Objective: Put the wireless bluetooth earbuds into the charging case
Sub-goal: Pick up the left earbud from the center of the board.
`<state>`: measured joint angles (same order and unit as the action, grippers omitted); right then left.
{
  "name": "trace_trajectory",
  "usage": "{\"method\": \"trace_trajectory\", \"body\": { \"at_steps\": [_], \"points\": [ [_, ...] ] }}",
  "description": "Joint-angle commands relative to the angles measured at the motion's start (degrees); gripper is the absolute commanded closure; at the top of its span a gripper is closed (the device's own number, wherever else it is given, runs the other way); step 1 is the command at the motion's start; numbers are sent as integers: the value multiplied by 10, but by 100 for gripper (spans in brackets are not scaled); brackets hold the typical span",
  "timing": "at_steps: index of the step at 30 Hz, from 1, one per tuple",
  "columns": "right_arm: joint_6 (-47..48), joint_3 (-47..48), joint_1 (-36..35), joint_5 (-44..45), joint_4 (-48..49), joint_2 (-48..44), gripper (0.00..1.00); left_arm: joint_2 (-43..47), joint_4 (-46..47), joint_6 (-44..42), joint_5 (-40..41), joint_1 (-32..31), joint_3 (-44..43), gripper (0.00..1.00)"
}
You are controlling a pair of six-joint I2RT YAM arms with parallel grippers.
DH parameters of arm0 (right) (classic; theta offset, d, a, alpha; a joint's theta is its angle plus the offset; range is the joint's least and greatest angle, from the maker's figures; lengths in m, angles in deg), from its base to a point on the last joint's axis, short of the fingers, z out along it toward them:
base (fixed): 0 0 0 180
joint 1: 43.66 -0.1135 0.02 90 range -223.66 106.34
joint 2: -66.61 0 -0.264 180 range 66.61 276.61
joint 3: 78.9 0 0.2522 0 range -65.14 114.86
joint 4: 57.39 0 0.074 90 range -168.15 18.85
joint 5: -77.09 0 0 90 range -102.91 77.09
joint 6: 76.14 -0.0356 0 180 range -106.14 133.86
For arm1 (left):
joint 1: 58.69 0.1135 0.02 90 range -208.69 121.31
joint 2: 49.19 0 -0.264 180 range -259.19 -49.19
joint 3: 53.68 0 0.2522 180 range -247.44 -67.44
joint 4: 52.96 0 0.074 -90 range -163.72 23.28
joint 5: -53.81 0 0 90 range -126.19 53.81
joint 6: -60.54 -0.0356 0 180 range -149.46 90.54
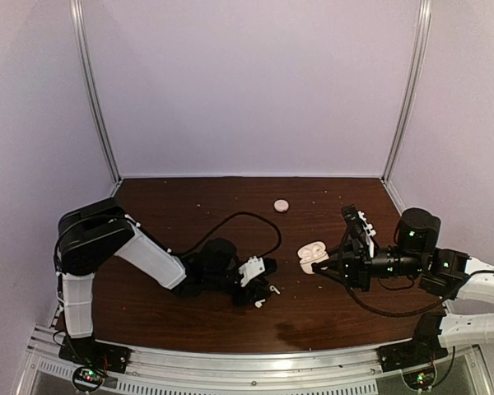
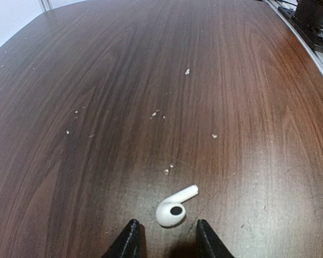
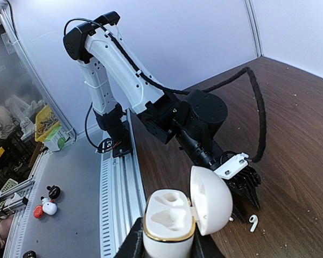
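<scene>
The white charging case [image 3: 168, 228] stands upright between my right gripper's [image 3: 167, 248] fingers with its lid [image 3: 212, 200] swung open, and both moulded wells look empty. In the top view the right gripper [image 1: 319, 263] holds the case [image 1: 313, 252] right of centre. One white earbud [image 2: 173, 210] lies on the table just ahead of my left gripper [image 2: 167, 243], which is open and low over the wood. In the top view two earbuds [image 1: 273, 289] [image 1: 258, 304] lie beside the left gripper [image 1: 262, 288]. One earbud [image 3: 252, 222] also shows in the right wrist view.
A flat pale pink round disc [image 1: 281, 205] lies near the back of the dark wooden table [image 1: 198, 214]. A black cable [image 1: 239, 220] loops over the table from the left arm. White crumbs [image 2: 157, 113] dot the wood. Pale walls enclose the back and sides.
</scene>
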<state>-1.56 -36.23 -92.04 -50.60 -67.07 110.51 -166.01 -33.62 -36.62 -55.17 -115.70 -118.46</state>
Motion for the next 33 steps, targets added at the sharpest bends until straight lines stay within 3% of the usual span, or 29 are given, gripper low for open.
{"method": "trace_trajectory", "body": {
  "at_steps": [1,11,20,33],
  "points": [
    [-1,-1,4,-10,12,-2,100,-22,7,-41,-35,5,-12,64],
    [1,1,7,-11,7,-1,100,-51,11,-50,-56,5,-26,68],
    [4,2,9,-13,6,3,100,-45,-4,-55,-35,5,-30,78],
    [13,-10,12,-5,34,32,100,101,-68,-62,72,2,-24,90]
  ]
}}
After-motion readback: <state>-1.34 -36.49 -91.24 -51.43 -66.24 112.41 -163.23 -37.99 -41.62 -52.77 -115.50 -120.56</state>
